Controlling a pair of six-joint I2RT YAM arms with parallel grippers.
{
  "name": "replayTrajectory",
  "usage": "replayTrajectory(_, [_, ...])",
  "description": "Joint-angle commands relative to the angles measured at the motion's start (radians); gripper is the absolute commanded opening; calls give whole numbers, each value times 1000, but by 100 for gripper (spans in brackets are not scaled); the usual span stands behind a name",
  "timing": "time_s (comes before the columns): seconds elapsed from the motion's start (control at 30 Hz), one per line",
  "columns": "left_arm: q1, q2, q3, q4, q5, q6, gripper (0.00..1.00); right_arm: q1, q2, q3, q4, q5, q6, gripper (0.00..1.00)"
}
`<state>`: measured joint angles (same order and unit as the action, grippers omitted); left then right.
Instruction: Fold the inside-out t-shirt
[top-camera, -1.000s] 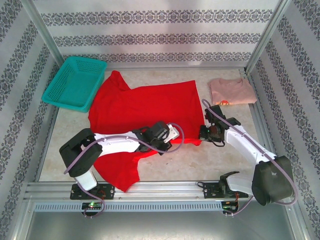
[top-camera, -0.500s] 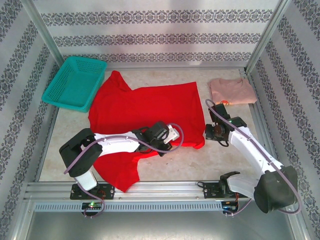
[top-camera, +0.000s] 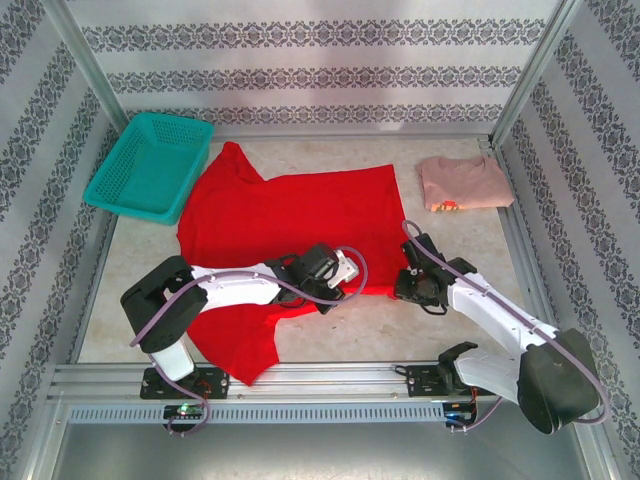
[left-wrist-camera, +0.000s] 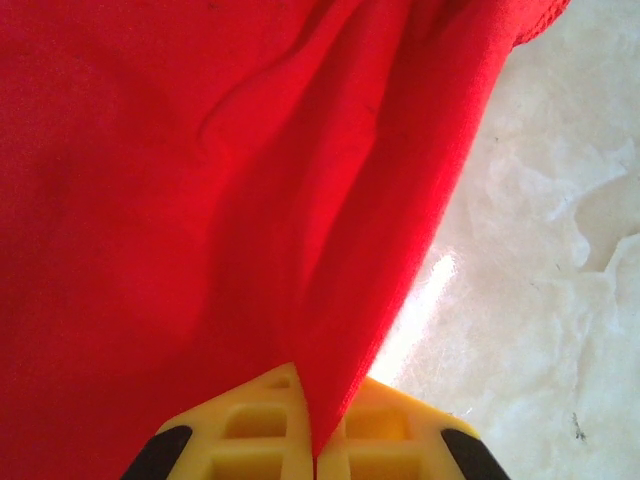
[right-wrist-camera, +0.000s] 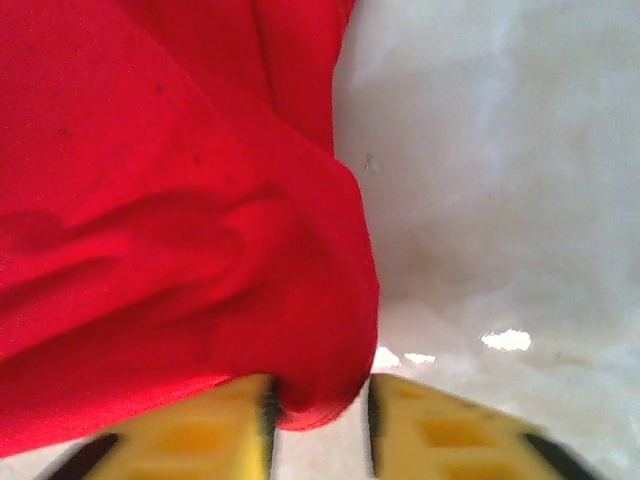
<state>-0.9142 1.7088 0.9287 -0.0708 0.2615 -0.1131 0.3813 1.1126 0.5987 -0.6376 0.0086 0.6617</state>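
Note:
The inside-out t-shirt (top-camera: 290, 215) is bright red and lies spread across the middle of the table, with one part trailing toward the near left edge. My left gripper (top-camera: 343, 272) sits at its near hem. Its yellow fingers (left-wrist-camera: 250, 430) are shut on a fold of the red cloth (left-wrist-camera: 330, 330). My right gripper (top-camera: 408, 285) is at the shirt's near right corner. In the right wrist view that gripper (right-wrist-camera: 320, 410) stands open, with the red corner (right-wrist-camera: 320, 390) lying between the jaws, against the left finger and apart from the right one.
A teal basket (top-camera: 150, 165) stands at the far left, touching the shirt's sleeve. A folded pale pink shirt (top-camera: 462, 182) lies at the far right. Bare pale table (top-camera: 470, 250) runs to the right of the red shirt and along the near edge.
My right gripper opened from shut, swung a little right, then came back nearer and left to the shirt's corner. The left gripper kept its hold and place.

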Motion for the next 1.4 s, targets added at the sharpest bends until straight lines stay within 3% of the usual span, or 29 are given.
replayTrajectory(0.0, [9, 0, 9, -11, 5, -10, 0, -60, -26, 2, 5, 13, -11, 11])
replayTrajectory(0.07, [11, -7, 1, -6, 2, -14, 0, -111, -61, 4, -9, 22, -36, 0])
replayTrajectory(0.23, [27, -34, -16, -10, 5, -23, 0, -245, -136, 61, -39, 18, -111, 0])
replayTrajectory(0.5, [52, -69, -47, -7, 73, -33, 0, -259, -58, 265, -175, 199, -288, 0])
replayTrajectory(0.7, [52, -74, -44, 0, 96, -48, 0, -193, 57, 360, -243, 369, -331, 20])
replayTrajectory(0.8, [52, -72, -37, 4, 103, -58, 0, -174, 61, 352, -260, 369, -321, 30])
replayTrajectory(0.87, [52, -72, -34, 3, 105, -60, 0, -167, 41, 330, -273, 295, -294, 34])
replayTrajectory(1.0, [52, -71, -26, -8, 101, -59, 0, -43, -54, 205, -175, 61, -184, 45])
replayTrajectory(1.07, [52, -69, -22, -13, 101, -58, 0, 49, -70, 146, -121, 24, -93, 48])
replayTrajectory(1.23, [52, -66, -24, -11, 106, -59, 0, 278, 69, 123, -60, 138, 3, 51])
replayTrajectory(1.37, [52, -70, -30, -13, 103, -57, 0, 331, 220, 179, -61, 234, -19, 51])
